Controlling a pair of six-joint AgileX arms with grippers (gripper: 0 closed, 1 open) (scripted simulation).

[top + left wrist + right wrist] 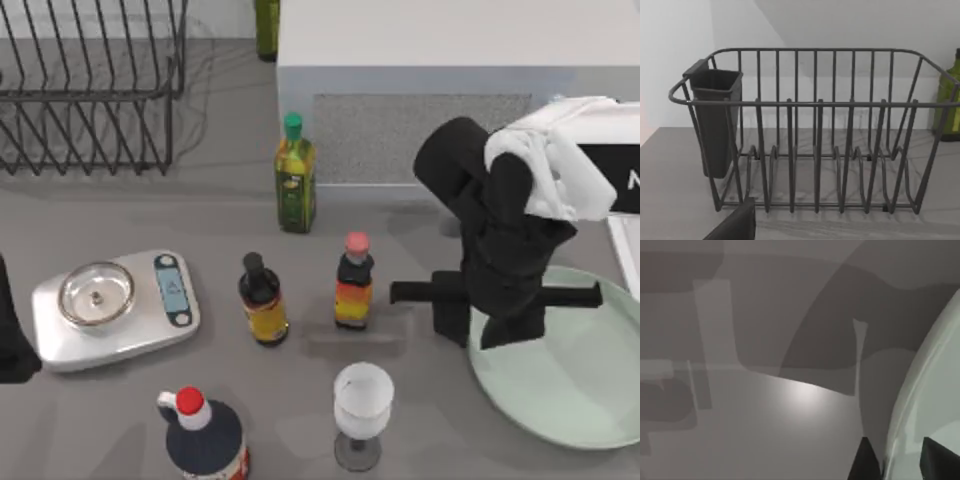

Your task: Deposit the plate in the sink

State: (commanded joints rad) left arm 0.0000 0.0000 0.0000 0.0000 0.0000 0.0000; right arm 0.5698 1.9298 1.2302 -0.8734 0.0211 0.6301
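Top view: the plate (570, 390) lies flat on the grey desk (230, 215) at the lower right of the frame, nothing on its visible surface. The right gripper (478, 330) hangs over the plate's left rim, black arm reaching in from the upper right. A pale strip of sink (628, 250) edge shows at the right border, just above the plate. Left of the plate stand a wine glass (361, 410), a pink-capped bottle (353, 282), a black-capped bottle (263, 300), a red-capped dark bottle (203, 435) and, higher up, a green-capped oil bottle (294, 175). A scale (115, 308) with a steel dish sits at the left; a wire dish rack (90, 80) fills the upper left. The left arm (12, 335) is parked at the left edge.

Left wrist view: the rack (815, 130) carries a dark cutlery cup (715, 120) on one end.

Right wrist view: two dark fingers (863, 460) straddle the plate's rim (920, 390), one on each side; whether the jaws pinch it, I cannot tell.
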